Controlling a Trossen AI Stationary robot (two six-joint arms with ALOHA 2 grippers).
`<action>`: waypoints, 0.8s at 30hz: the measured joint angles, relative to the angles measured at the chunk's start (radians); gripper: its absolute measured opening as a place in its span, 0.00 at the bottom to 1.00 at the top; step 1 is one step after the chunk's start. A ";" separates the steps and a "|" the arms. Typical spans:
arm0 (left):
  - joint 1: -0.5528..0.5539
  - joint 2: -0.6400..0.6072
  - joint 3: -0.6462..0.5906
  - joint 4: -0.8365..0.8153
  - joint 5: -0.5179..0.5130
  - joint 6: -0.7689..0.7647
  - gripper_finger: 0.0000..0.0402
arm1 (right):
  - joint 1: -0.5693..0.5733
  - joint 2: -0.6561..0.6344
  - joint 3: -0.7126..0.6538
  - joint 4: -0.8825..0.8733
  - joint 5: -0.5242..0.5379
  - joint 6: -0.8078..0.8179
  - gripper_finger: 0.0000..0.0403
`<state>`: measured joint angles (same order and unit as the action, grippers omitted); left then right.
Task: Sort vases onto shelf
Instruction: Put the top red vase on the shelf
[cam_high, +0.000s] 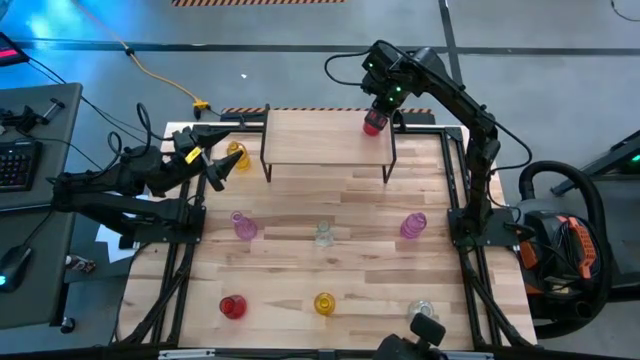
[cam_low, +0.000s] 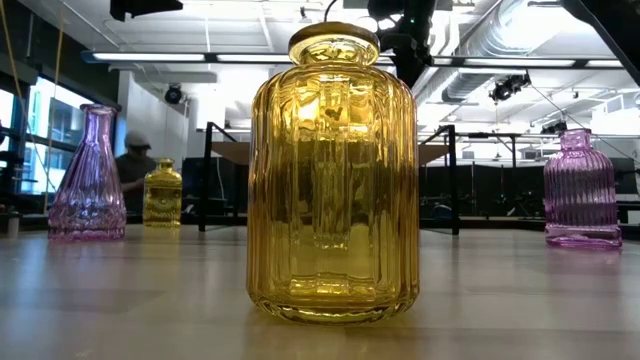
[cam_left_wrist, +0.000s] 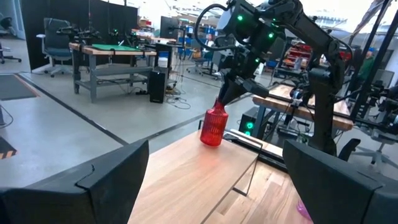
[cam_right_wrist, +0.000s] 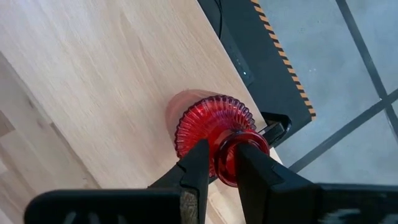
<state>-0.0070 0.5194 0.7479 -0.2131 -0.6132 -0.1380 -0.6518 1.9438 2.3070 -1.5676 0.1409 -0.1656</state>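
1st red vase (cam_high: 374, 123) being set at far-right corner of shelf (cam_high: 310, 135), neck clamped in right gripper (cam_right_wrist: 219, 167); 7 vases left on tabletop (cam_high: 300, 270), yellow vase (cam_high: 236, 153) just beyond left gripper (cam_high: 205, 165), held wide apart, empty.

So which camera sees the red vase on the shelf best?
The right wrist view: the red vase fills it, its neck pinched by the right tool. The left wrist view shows it upright but farther off. The high view shows a small red spot. The low view doesn't show it.
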 joint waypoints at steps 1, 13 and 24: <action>0.000 0.000 0.000 0.000 0.000 0.000 0.90 | 0.000 0.000 0.000 0.000 0.002 0.001 0.13; 0.000 0.000 0.000 0.000 0.000 0.000 0.90 | 0.001 0.000 0.000 -0.003 -0.022 -0.010 0.13; 0.000 0.000 0.000 0.000 0.000 0.001 0.90 | 0.005 0.000 0.000 0.008 -0.023 -0.017 0.24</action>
<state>-0.0067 0.5194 0.7479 -0.2131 -0.6131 -0.1365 -0.6472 1.9438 2.3070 -1.5598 0.1178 -0.1825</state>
